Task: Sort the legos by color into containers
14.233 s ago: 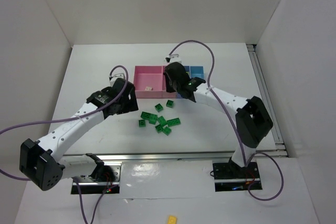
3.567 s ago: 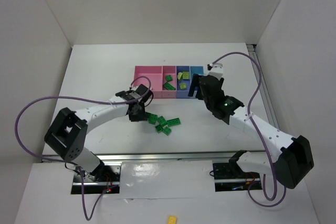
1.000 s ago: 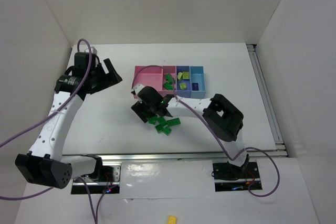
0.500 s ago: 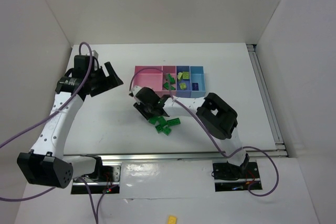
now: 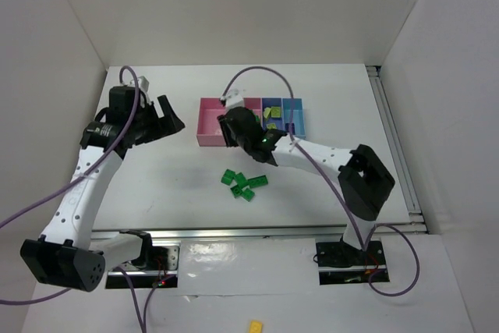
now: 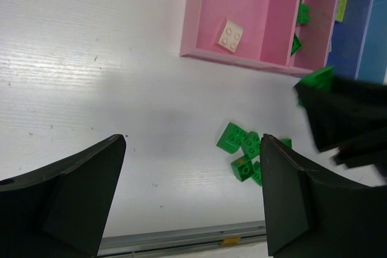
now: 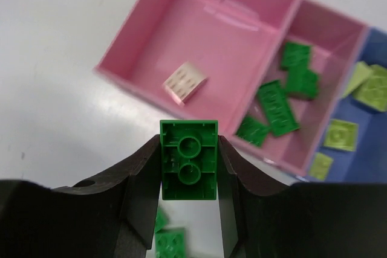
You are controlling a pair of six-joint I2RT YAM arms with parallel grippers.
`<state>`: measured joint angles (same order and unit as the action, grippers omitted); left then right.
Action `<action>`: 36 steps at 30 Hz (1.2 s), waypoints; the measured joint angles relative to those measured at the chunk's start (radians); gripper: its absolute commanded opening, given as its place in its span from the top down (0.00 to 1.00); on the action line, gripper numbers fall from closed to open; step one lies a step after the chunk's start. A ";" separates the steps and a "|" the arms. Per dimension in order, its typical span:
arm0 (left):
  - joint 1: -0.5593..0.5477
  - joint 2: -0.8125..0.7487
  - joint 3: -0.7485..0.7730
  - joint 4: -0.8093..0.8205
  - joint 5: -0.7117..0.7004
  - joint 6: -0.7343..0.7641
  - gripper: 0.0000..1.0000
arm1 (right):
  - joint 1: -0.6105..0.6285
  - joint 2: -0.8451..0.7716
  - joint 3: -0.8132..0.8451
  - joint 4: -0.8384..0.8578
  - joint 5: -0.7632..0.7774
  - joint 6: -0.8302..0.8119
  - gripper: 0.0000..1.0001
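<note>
We see the right gripper [image 7: 188,170] pinching a green brick [image 7: 188,149] between its fingers, poised just before the pink tray [image 7: 181,34]. The left gripper [image 6: 191,173] hangs wide open and empty, left of the trays. Loose green legos [image 6: 243,147] lie on the table [image 6: 91,89].

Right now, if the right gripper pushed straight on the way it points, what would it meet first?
The green plastic brick held in the right gripper leads. It would probably land on the near wall of the large pink rectangular tray, or on the white table just before it; depth is unclear.
</note>
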<state>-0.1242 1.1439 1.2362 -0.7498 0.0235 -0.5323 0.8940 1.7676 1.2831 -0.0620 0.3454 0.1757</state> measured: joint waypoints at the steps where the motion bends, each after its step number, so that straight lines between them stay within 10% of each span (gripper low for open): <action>1: -0.008 0.001 -0.010 0.003 -0.002 0.005 0.06 | -0.021 -0.014 0.000 0.010 0.018 0.019 0.72; 7: -0.055 0.033 -0.043 0.003 -0.005 0.010 0.06 | -0.174 0.017 0.019 0.023 0.071 0.112 0.58; 10: -0.059 0.043 -0.050 0.003 -0.009 0.010 0.06 | -0.223 0.113 0.102 0.002 0.064 0.137 0.12; 12: -0.063 0.045 -0.053 0.006 -0.016 0.010 0.05 | -0.235 0.179 0.174 -0.017 0.066 0.130 0.08; 24: -0.103 0.045 -0.057 0.010 -0.044 0.005 0.05 | -0.141 -0.150 -0.113 -0.029 0.116 0.151 0.32; 36: -0.118 0.046 -0.085 0.018 -0.072 -0.003 0.05 | 0.093 -0.089 -0.304 -0.048 -0.068 0.138 0.06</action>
<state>-0.2424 1.1896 1.1511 -0.7322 -0.0483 -0.5354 0.9874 1.6791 0.9787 -0.1097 0.2779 0.3141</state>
